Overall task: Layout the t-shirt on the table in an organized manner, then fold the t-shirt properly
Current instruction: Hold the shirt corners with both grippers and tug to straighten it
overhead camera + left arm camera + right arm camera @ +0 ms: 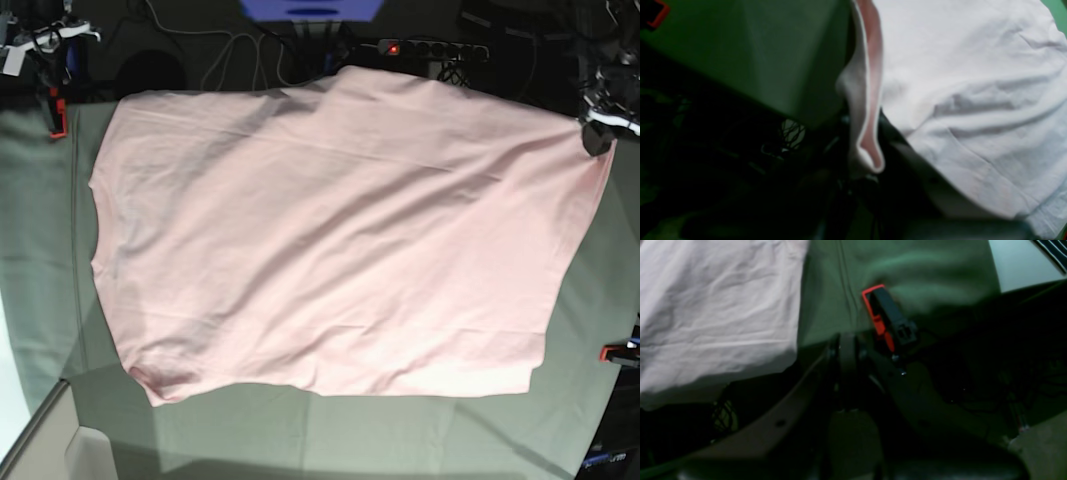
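The pale pink t-shirt (pixel 330 240) lies spread over the grey-green table (pixel 40 280), plain side up, with no lettering showing. Its far right corner is pulled out toward my left gripper (pixel 599 134). In the left wrist view a folded hem of the t-shirt (pixel 870 100) runs down into the dark fingers of the left gripper (pixel 867 173), which is shut on it. My right gripper (pixel 42 42) sits at the far left corner, apart from the shirt. In the right wrist view the right gripper (pixel 846 345) is shut with nothing in it, and the t-shirt (pixel 713 306) lies to its left.
Red clamps grip the table's edges at the far left (pixel 57 118) and the right (pixel 618 352); one clamp (pixel 878 311) is just beside my right gripper. Cables and a power strip (pixel 430 47) lie beyond the far edge.
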Motion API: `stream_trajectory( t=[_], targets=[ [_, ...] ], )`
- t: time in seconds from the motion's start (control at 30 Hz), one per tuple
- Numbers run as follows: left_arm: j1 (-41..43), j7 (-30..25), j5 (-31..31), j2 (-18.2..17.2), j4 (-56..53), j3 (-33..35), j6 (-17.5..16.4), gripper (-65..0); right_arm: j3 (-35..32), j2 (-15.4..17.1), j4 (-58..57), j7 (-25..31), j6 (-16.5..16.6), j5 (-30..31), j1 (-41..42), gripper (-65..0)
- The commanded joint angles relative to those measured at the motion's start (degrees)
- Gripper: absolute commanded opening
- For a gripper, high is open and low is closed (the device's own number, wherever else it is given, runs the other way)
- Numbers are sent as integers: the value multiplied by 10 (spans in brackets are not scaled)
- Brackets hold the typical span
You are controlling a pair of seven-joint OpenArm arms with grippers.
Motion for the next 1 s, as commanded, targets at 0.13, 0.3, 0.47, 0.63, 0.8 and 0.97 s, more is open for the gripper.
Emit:
stream_trajectory(
  t=[0.13,0.3,0.47,0.63,0.8,0.97],
  targets=[
    [-1,-9,-7,-9,-6,-3,-1,-649,-49,3,-39,10,-2,8,-3,-650],
    [-15,-9,-7,-10,-44,-3,-1,-649,-95,3,-53,11,-2,8,-2,-649],
    [-16,-9,-7,-13,-60,-3,-1,-649,-113,11,-55,9,-2,8,24,-502],
    [-25,-9,-7,-14,-62,-2,-1,-649,-111,36,-93,8,-2,8,73,-338],
    [-26,-9,-7,-14,-62,-2,-1,-649,-112,63,-139,8,-2,-6,114,-297],
    [-26,-9,-7,-14,-62,-2,-1,-649,-84,73,-195,8,-2,-88,181,-297]
  ],
)
